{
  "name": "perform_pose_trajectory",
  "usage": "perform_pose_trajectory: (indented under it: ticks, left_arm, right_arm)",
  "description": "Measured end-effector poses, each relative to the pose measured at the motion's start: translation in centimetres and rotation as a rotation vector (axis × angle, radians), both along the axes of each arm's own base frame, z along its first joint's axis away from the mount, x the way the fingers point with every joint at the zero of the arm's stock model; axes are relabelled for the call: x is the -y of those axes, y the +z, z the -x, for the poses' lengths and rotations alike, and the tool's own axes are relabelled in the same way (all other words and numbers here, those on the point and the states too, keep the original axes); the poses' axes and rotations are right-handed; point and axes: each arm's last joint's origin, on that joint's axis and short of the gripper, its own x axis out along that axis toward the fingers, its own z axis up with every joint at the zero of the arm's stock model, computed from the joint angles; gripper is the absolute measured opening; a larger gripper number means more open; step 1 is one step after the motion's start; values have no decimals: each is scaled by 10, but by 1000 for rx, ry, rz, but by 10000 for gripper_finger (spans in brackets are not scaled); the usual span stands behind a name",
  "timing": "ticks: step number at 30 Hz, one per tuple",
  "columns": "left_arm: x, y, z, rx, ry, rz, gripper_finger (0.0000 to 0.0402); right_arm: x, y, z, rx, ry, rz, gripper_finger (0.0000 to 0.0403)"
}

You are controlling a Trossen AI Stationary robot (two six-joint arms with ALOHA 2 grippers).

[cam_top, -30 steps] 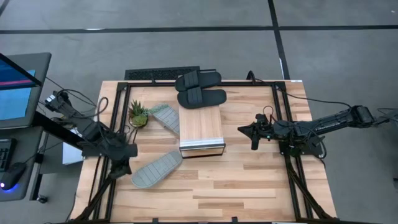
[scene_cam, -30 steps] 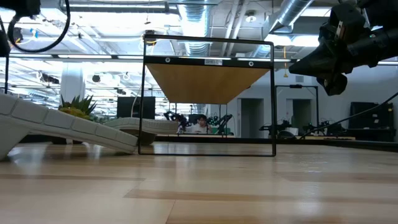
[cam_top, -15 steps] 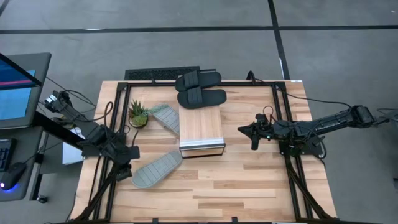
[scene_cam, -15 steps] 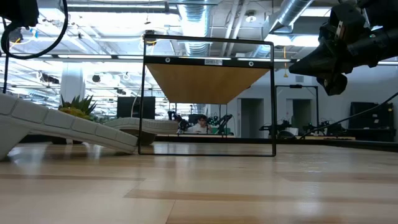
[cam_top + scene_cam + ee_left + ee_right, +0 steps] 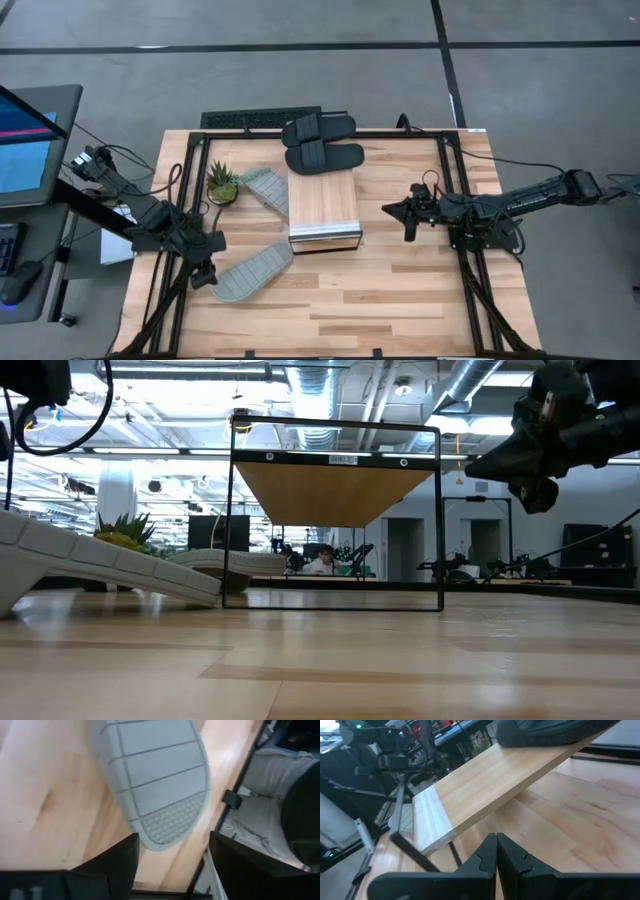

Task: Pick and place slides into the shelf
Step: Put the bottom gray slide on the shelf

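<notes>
A pale grey-green slide (image 5: 252,272) lies sole up on the table's near left; its ribbed sole (image 5: 160,775) fills the left wrist view. My left gripper (image 5: 206,272) stands open at that slide's left end, its fingers well above the end without touching it. A second pale slide (image 5: 265,187) lies by the shelf's left side. Two black slides (image 5: 320,143) rest on the far end of the light-wood shelf (image 5: 323,205). My right gripper (image 5: 407,218) hovers shut to the right of the shelf.
A small potted plant (image 5: 221,183) stands at the far left beside the second pale slide. The shelf's silvery front edge (image 5: 325,236) faces the near side. Black frame rails (image 5: 170,270) run along the table's left and right edges. Bare wood lies at the near right.
My left gripper has opened wide and has reached a little toward the table's near edge, at the left end of the sole-up pale slide. The slide lies where it lay.
</notes>
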Motion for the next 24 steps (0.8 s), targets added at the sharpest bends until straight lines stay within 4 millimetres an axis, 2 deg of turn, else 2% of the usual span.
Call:
perform_pose_trajectory:
  ticks: [9, 24]
  left_arm:
    - [-3, -5, 1, -24, 24, -94, 238]
    - [14, -28, -14, -119, -83, -209, 238]
  right_arm:
    - [-1, 0, 0, 3, 29, -33, 0]
    - [-2, 0, 0, 3, 43, -48, 0]
